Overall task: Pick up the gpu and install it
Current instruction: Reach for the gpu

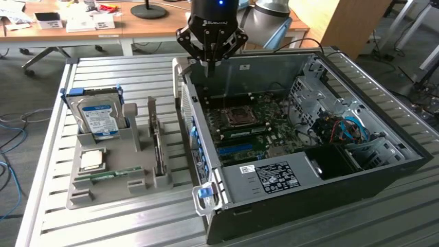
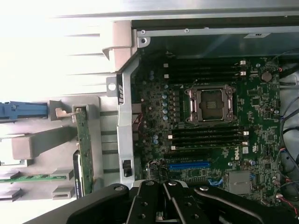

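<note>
Zero progress visible: gpu [image 1: 156, 140] stands on edge in the grey holder [image 1: 103, 193] beside the open case [image 1: 329, 180], not picked; gripper [image 1: 209, 69] hovers above the case's side near the holder, jaws together, holding nothing; pick and install into motherboard [image 1: 250, 128] both left.

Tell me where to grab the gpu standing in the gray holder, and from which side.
Likely best: the gpu's exposed top long edge, mid-length, coming straight down from above. It stands on edge in the gray holder, lower edge seated, so a grip across the thin board fits.
</note>
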Controlling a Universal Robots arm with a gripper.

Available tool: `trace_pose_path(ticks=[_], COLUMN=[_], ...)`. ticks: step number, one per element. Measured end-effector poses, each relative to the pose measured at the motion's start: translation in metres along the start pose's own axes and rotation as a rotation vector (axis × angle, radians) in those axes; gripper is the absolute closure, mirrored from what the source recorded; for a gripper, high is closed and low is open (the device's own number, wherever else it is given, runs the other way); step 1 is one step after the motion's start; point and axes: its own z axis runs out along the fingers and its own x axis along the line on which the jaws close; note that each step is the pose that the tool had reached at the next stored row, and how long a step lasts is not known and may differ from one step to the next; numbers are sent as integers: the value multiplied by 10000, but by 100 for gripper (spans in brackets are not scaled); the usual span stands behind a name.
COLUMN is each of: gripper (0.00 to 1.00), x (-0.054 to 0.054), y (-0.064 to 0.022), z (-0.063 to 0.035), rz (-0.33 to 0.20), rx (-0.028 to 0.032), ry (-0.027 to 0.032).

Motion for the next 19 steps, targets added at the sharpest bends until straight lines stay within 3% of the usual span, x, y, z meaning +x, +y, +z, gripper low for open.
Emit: trace_pose_path(ticks=[19], gripper=[89], x=[124], y=[-9], z=[-2], rz=[0], rx=[0], ry=[0])
